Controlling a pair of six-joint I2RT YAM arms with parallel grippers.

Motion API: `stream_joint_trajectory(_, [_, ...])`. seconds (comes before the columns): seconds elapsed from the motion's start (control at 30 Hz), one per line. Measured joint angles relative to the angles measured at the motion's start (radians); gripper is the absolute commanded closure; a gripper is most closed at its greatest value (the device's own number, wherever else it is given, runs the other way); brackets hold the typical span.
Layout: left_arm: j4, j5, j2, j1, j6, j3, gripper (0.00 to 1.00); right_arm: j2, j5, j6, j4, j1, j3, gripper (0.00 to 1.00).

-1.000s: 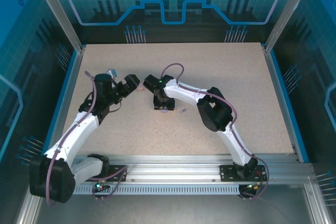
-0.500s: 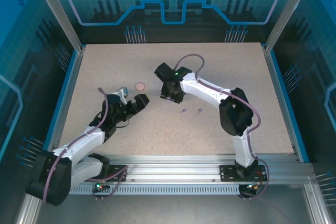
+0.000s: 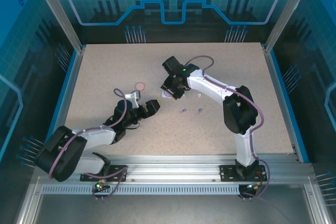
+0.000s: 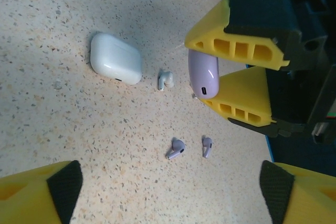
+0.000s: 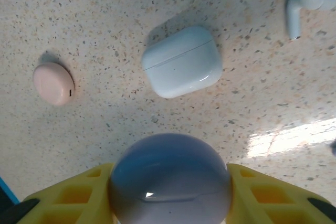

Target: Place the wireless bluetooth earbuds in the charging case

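Left wrist view: I see 2 glossy purple earbuds (image 4: 176, 149) lying flat, stems toward my wide, empty left gripper (image 4: 169, 190); right gripper (image 4: 201, 72) clamps the lilac case (image 4: 203, 77).

The white earbud (image 4: 166, 80) sits hemmed in, with the white case (image 4: 115, 59) near on one side and the right gripper (image 4: 202, 71), clamped on the purple case (image 4: 203, 80), just beside it on the other. The two purple earbuds (image 4: 176, 148) lie apart from these, with bare table (image 3: 236, 66) all round them — its far side lies open.
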Motion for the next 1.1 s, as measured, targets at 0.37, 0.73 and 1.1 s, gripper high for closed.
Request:
stream_joint_trajectory(0.37, [0.122, -0.016, 0.132, -0.007, 0.005, 0.068, 0.39, 0.000, -0.039, 0.062, 0.046, 0.053, 0.000, 0.59])
stream_joint_trajectory(0.73, [0.180, -0.037, 0.204, -0.007, 0.002, 0.095, 0.56, 0.000, -0.045, 0.071, 0.053, 0.068, 0.000, 0.60])
stream_joint_trajectory(1.1, [0.210, -0.073, 0.216, -0.007, -0.010, 0.102, 0.60, 0.000, -0.056, 0.085, 0.078, 0.068, 0.000, 0.60])
